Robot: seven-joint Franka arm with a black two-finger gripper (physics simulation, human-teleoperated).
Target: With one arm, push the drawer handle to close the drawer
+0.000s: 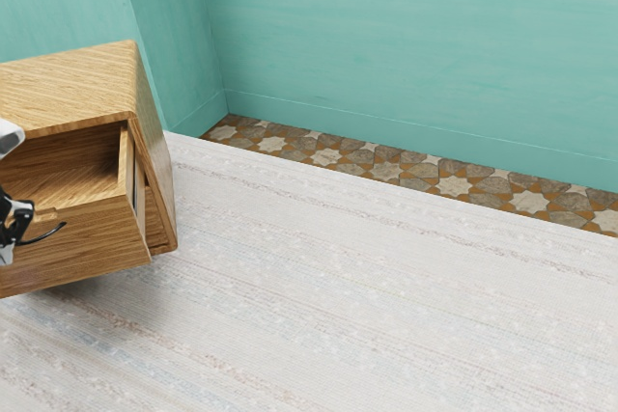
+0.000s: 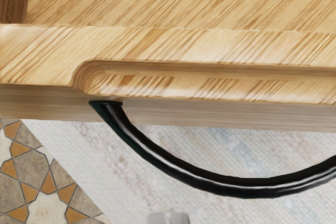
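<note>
And here's the drawer (image 1: 92, 250) — it's standing open, jutting out of the wooden cabinet (image 1: 72, 89), its black handle (image 1: 48, 236) curving out from the front. The end effector (image 1: 12, 224) is hanging at the drawer front by the handle, at the exterior view's left edge — whether it's sitting wide or narrow, I cannot tell! A pale rug (image 1: 338, 287) is spreading below, with patterned tiles (image 1: 386, 171) running along the teal wall (image 1: 406, 36).
</note>
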